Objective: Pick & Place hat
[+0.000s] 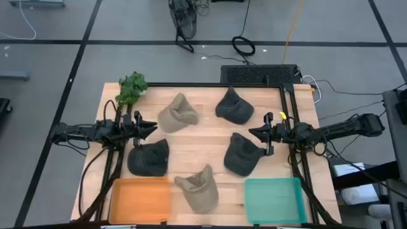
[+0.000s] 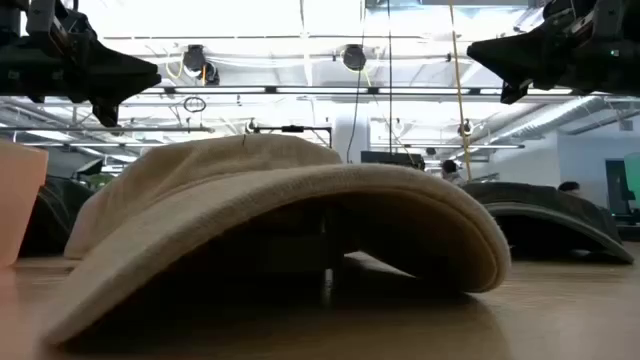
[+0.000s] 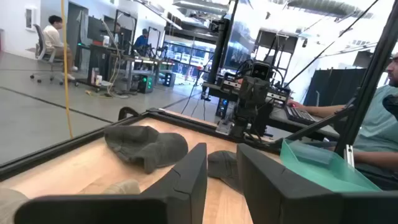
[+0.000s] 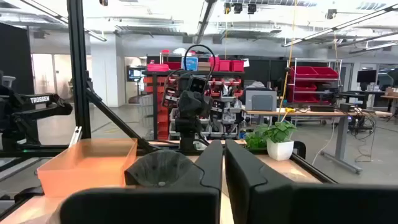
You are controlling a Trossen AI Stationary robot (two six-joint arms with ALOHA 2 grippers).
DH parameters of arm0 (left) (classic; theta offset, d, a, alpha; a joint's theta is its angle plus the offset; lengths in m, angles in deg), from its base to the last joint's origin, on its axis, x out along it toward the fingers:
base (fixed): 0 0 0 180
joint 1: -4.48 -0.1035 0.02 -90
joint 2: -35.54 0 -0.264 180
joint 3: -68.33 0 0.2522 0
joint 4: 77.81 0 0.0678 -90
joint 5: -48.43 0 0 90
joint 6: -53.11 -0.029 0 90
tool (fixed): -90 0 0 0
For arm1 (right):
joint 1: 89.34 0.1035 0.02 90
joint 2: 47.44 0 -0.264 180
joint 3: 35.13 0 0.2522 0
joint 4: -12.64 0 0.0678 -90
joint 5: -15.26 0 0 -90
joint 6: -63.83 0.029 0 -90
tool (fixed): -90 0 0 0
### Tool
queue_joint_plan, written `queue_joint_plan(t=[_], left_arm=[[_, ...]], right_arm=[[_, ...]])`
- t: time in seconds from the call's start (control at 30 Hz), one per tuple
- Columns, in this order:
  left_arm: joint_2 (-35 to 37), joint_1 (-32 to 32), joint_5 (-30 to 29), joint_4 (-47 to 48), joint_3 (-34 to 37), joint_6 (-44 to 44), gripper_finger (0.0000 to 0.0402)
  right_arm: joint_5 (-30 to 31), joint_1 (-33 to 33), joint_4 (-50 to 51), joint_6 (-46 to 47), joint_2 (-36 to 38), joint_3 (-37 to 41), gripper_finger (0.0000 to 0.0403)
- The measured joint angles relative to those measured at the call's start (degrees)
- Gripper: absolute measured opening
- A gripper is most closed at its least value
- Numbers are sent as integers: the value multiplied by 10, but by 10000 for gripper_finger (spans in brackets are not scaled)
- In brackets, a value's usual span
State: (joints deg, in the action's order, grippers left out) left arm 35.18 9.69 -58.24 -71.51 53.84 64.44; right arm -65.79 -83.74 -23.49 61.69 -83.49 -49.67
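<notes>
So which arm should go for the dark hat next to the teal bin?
Right, probably. The right hand hovers directly beside that dark hat and the teal bin sits on its side; the left hand is across the table.

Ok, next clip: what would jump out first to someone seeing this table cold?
Five hats scattered over the wooden table: two tan ones, at back left and front centre, and three dark ones. An orange bin and a teal bin sit at the front edge. The left gripper and right gripper hover at opposite sides, facing each other, holding nothing.
</notes>
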Motion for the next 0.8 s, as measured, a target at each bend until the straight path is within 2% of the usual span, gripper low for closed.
queue_joint_plan(t=[0.8], left_arm=[[0,0,-1,5,0,-2,97]], right_arm=[[0,0,0,0,0,0,0]])
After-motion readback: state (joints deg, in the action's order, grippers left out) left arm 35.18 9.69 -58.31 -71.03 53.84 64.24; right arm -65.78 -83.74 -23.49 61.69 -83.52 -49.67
